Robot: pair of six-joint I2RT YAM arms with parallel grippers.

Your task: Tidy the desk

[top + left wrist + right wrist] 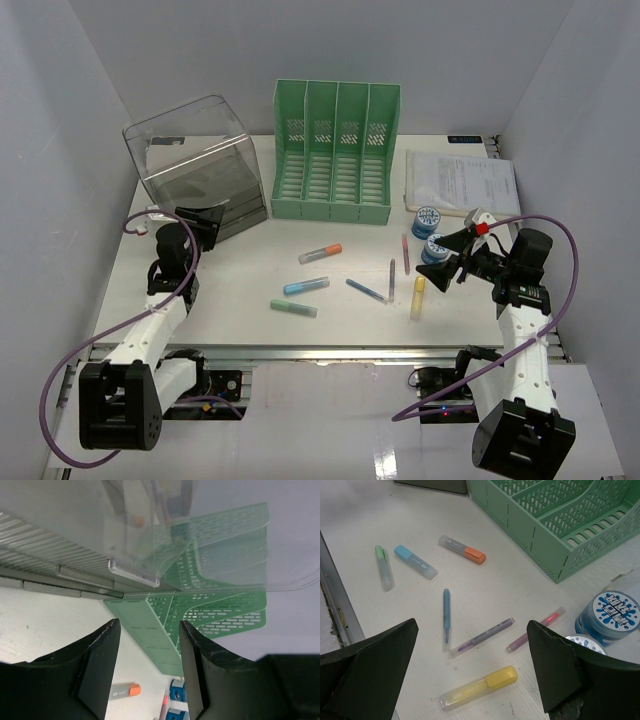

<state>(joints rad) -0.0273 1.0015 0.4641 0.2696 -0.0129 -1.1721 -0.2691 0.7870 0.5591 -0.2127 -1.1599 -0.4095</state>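
The tabletop lay beneath both pincers with its pens unsorted, so the tidying looked barely begun. The left pincer stood released and empty, the handle of the clear drawer box just ahead; gripping it to pull probably came next. The right pincer gaped wide and empty, with the yellow highlighter below. Lettering on the blue tub at its right was unreadable.
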